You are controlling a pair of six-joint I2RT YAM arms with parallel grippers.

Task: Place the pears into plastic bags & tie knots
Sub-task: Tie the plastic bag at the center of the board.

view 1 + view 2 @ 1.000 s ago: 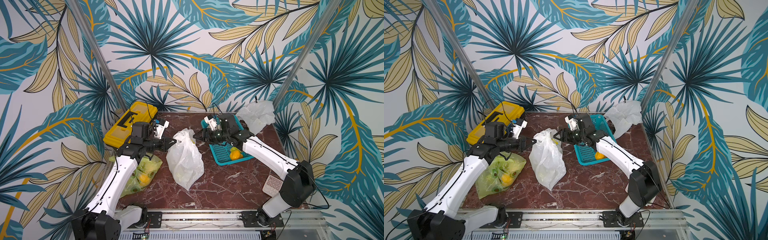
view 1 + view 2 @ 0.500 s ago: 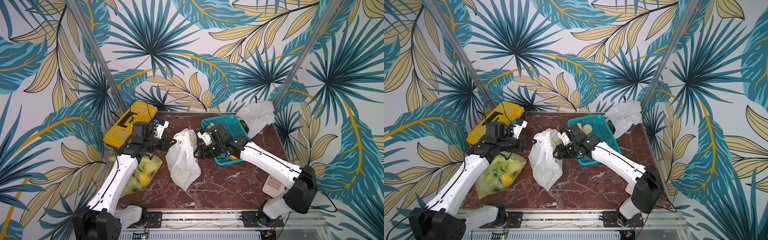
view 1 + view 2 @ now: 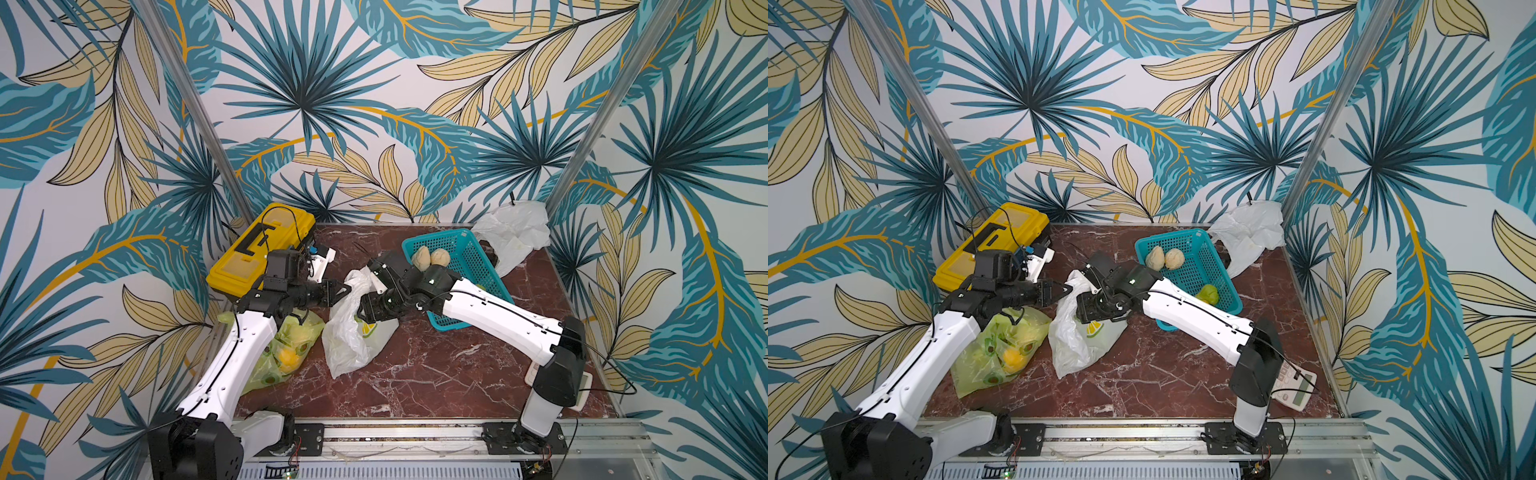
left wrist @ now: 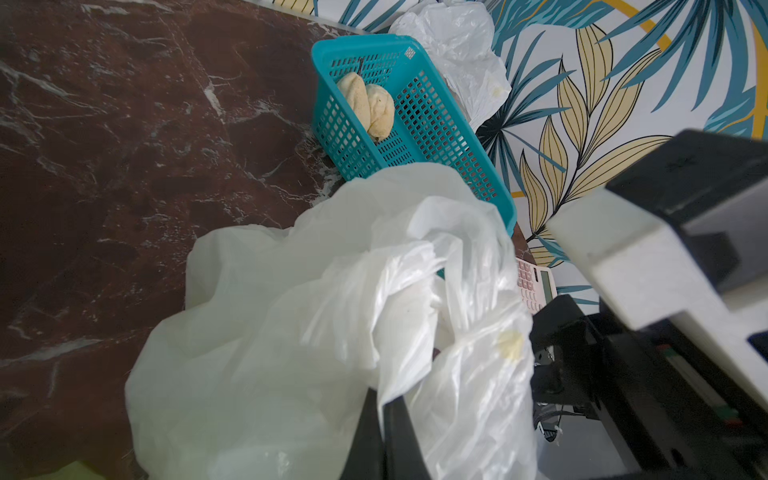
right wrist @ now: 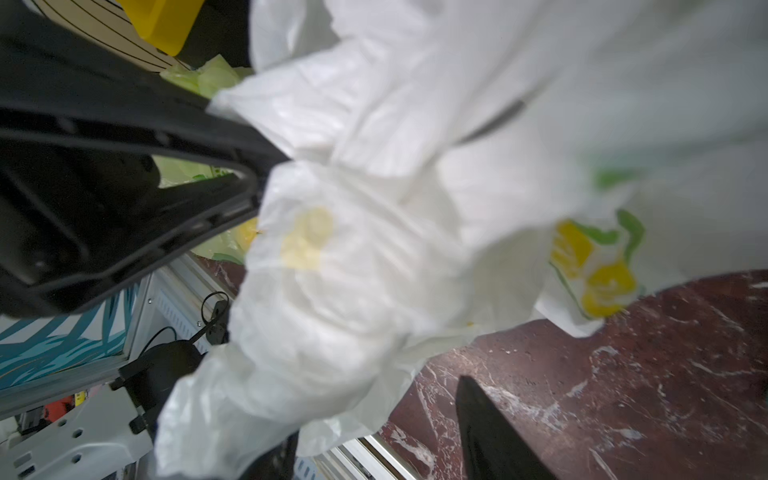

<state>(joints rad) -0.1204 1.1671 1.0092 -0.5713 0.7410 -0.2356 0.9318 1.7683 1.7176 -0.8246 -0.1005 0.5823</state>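
**A:** What is the left hand (image 3: 338,291) doing?

**B:** It is pressed together on a fold of the lemon bag (image 3: 345,340) rim. That lifts one side of the bag off the surface (image 3: 436,374).

**A:** And the right hand (image 3: 365,309)?

**B:** It sits just off the left hand's tips, at the outside of the bag, by its rim. In its wrist view, plastic bulges over its fingers (image 5: 490,432). They are partly open, and white film shows between them.

**A:** Which step is this, then?

**B:** Opening the still empty lemon bag, I'd judge. The green bag (image 3: 286,349) lies just beneath the left forearm with fruit (image 3: 286,355) inside. I can't make out whether it is knotted.

**A:** What is left to load?

**B:** The basket (image 3: 473,257) stands behind the right hand. Two cream pears (image 3: 430,257) touch each other at its far end. In a top view, a green pear (image 3: 1208,293) lies beside the right forearm.

**A:** What does the next move call for?

**B:** The right hand should open up the mouth, then return to the basket. The left hand's pinch must not slip, or the mouth will fold shut. Once the bag is loaded, both hands will need a handle each for the knot.

**A:** Anything farther out?

**B:** The white bag (image 3: 515,232) lies crumpled beyond the basket, well apart from both hands. It is probably for the last pears.
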